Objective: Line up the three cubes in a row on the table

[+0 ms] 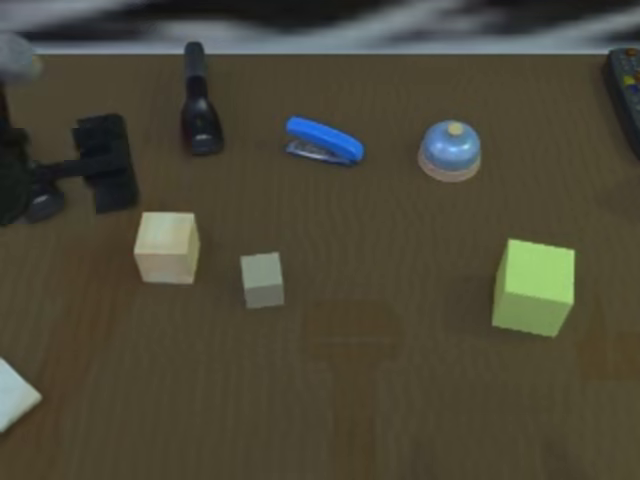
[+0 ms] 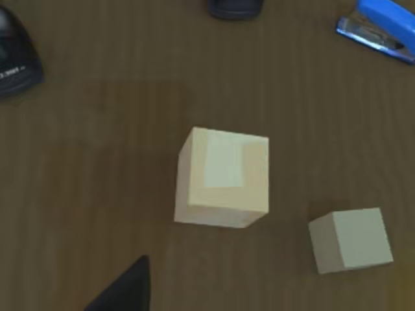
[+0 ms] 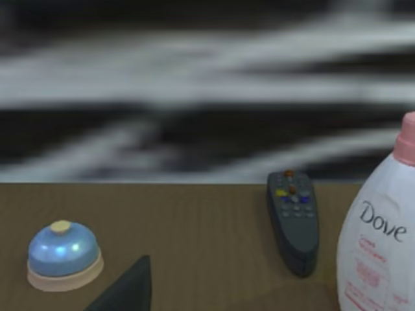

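On the dark wood table (image 1: pixel 330 400), the cream cube (image 1: pixel 167 247) stands at the left with the small grey-olive cube (image 1: pixel 262 279) just right of it, a gap between them. The large lime-green cube (image 1: pixel 534 286) stands alone at the right. My left gripper (image 1: pixel 112 160) hovers open and empty behind and to the left of the cream cube. Its wrist view shows one dark finger (image 2: pixel 123 291) short of the cream cube (image 2: pixel 224 178) and the grey-olive cube (image 2: pixel 351 238). My right arm is outside the top view; one finger (image 3: pixel 126 288) shows over the table's far right.
Along the back stand a black flashlight (image 1: pixel 200 100), a blue stapler (image 1: pixel 325 142), a blue bell (image 1: pixel 449 151) and a remote (image 1: pixel 625 95) at the right edge. A white Dove bottle (image 3: pixel 382 240) stands by the remote. A white object (image 1: pixel 15 393) lies at the front left.
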You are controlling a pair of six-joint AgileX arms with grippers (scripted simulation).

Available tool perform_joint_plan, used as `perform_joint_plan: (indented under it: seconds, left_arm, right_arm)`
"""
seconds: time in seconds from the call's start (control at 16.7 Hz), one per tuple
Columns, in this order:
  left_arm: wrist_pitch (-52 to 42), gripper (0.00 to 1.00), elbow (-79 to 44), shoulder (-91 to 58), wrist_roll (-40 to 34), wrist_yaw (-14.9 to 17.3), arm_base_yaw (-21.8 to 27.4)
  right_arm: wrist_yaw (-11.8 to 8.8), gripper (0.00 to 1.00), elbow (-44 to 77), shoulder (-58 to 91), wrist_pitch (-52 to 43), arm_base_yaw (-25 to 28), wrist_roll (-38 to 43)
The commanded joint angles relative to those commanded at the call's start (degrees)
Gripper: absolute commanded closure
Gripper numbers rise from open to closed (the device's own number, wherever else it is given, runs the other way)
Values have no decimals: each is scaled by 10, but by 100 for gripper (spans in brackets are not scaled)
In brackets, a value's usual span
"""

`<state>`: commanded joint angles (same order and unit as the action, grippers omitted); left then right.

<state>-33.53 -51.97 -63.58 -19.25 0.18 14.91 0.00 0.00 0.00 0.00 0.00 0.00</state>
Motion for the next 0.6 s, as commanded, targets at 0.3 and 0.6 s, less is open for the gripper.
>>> perform_joint_plan:
  seconds: [0.3,0.6]
  left_arm:
    - [-158,0,-236,-312,-87,3,70]
    - [-268,0,-419,-544,-151,3,120]
  right_arm:
    - [0,0,0,0,0,0,0]
    - [0,0,0,0,0,0,0]
